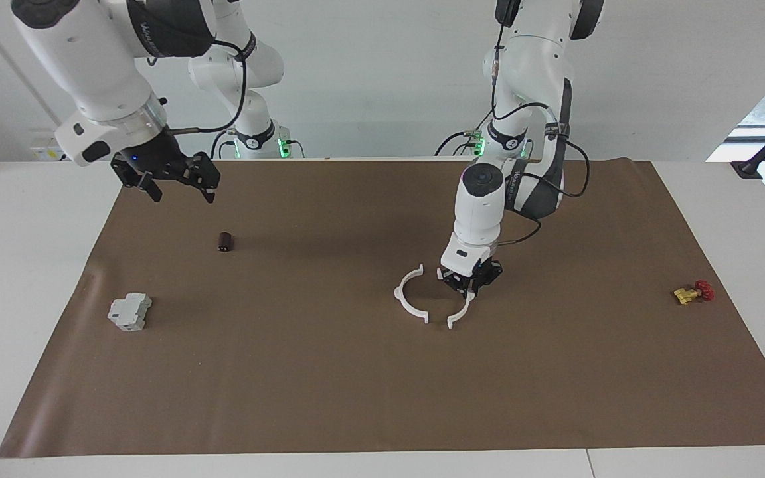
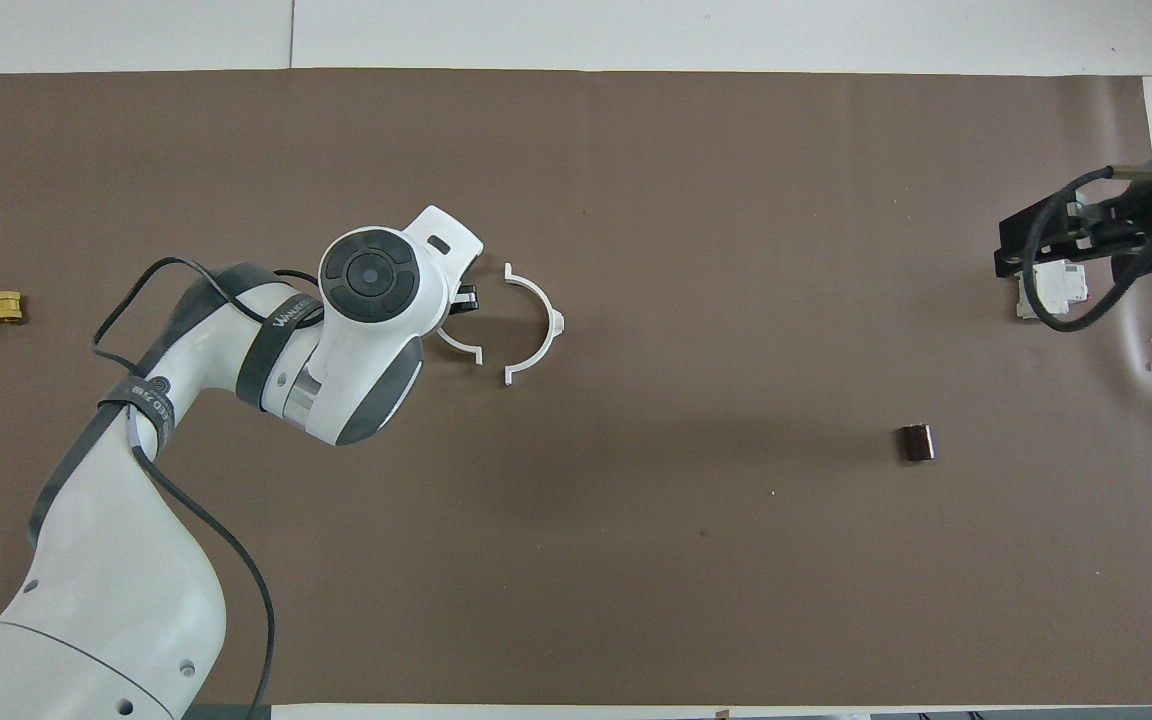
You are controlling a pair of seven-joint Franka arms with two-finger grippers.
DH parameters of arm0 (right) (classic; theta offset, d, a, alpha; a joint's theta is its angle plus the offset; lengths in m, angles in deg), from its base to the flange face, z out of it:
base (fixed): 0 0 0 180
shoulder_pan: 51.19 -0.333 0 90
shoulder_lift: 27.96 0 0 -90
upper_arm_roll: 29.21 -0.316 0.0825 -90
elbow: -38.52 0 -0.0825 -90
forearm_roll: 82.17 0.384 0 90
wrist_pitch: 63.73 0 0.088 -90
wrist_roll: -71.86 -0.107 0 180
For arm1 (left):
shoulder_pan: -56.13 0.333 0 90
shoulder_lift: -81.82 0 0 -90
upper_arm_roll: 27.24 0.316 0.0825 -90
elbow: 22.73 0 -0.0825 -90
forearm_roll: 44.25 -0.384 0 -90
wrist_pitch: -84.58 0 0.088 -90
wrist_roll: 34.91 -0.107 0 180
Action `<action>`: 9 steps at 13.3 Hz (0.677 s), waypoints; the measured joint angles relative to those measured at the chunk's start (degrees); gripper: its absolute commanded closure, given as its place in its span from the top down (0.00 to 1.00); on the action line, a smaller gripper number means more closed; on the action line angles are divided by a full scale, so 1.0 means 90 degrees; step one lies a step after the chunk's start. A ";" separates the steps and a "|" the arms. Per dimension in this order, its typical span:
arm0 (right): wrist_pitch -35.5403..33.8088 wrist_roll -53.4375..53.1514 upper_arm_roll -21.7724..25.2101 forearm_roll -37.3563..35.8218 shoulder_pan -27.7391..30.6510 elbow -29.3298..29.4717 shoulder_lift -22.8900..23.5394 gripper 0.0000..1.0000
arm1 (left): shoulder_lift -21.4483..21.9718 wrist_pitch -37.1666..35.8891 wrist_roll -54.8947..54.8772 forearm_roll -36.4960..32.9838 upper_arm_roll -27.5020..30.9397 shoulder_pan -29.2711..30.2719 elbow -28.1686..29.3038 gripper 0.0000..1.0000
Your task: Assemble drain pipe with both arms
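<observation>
Left gripper point(image 1: 467, 287) grips one white arc point(image 1: 462, 313); right gripper point(image 1: 173, 178) hangs open.

We note a white table point(image 1: 24, 279) covered by a brown paper sheet point(image 1: 356, 385). Lying on the sheet: two white semicircular pipe arcs, one point(image 1: 409, 299) free near the middle, the other point(image 1: 460, 314) just beside it toward the left arm's end; a small dark cylinder point(image 1: 225, 241); a grey boxy block point(image 1: 129, 312) toward the right arm's end; and a brass valve with red handle point(image 1: 693, 293) at the left arm's end.
</observation>
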 measured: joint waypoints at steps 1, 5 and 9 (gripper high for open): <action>0.0022 0.0117 0.0006 0.0000 0.0092 -0.0131 -0.0067 1.00 | -0.0035 -0.0013 0.0028 -0.0001 -0.0002 -0.0062 -0.0001 0.00; 0.0592 0.0167 -0.0005 -0.0010 0.0110 -0.0979 -0.0428 1.00 | -0.0118 -0.0095 0.0040 -0.0004 -0.0002 -0.0272 0.0028 0.00; 0.0657 0.0193 -0.0010 -0.0090 0.0061 -0.1217 -0.0594 1.00 | -0.0123 -0.0091 0.0047 -0.0006 0.0001 -0.0348 0.0031 0.00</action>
